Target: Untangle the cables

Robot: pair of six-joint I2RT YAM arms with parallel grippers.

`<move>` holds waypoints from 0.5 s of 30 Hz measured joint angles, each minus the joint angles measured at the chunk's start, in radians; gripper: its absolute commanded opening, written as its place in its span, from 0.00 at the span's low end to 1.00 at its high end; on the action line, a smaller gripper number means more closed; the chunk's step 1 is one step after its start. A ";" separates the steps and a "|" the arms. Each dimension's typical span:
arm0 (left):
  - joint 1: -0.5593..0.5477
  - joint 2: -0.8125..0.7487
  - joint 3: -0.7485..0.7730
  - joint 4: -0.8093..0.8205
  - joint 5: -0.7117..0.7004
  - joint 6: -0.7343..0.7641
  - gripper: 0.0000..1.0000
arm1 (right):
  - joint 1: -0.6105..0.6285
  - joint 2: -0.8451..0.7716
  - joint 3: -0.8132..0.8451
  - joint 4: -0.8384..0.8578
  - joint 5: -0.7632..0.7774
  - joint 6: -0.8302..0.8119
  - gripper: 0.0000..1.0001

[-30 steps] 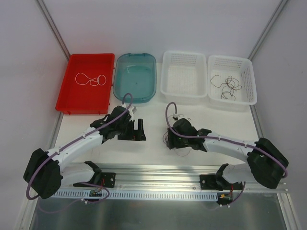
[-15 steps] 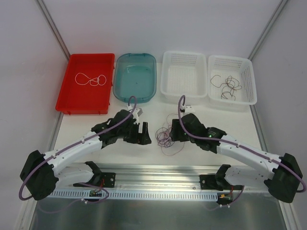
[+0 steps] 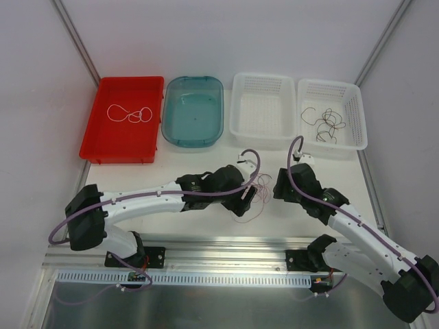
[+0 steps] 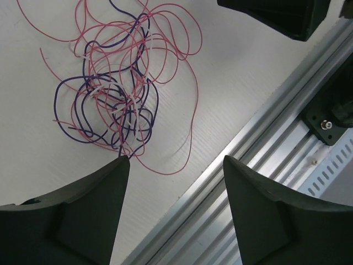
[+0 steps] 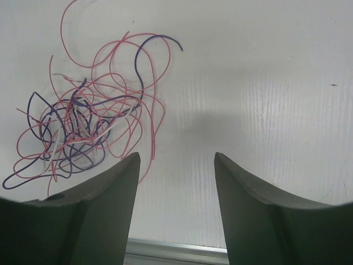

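Cables (image 4: 117, 102) near the front edge, half hidden from above under the left gripper (image 4: 175, 161), jaws parted, empty. Right gripper (image 5: 176, 157) beside, likewise parted — bins (image 3: 264, 77) line the far edge.

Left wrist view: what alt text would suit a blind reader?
A tangle of pink, dark and white cables lies on a white table, just beyond the open, empty left claw. A metal rail crosses the lower right.

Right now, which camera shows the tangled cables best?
Left wrist: the cables sit large and sharp, with the strands distinct. The right wrist shows them about as large but off-centre. The top view shows only faint strands, partly covered by the left arm.
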 measured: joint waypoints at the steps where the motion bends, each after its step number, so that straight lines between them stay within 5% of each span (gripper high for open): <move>1: -0.010 0.030 0.018 0.001 -0.013 0.020 0.64 | -0.008 -0.008 -0.008 -0.003 -0.005 -0.001 0.60; 5: -0.018 0.132 0.068 -0.003 -0.061 0.072 0.46 | -0.020 -0.034 -0.027 -0.006 -0.025 -0.001 0.60; 15: -0.018 0.261 0.145 -0.035 -0.119 0.153 0.29 | -0.026 -0.074 -0.056 -0.006 -0.053 -0.002 0.60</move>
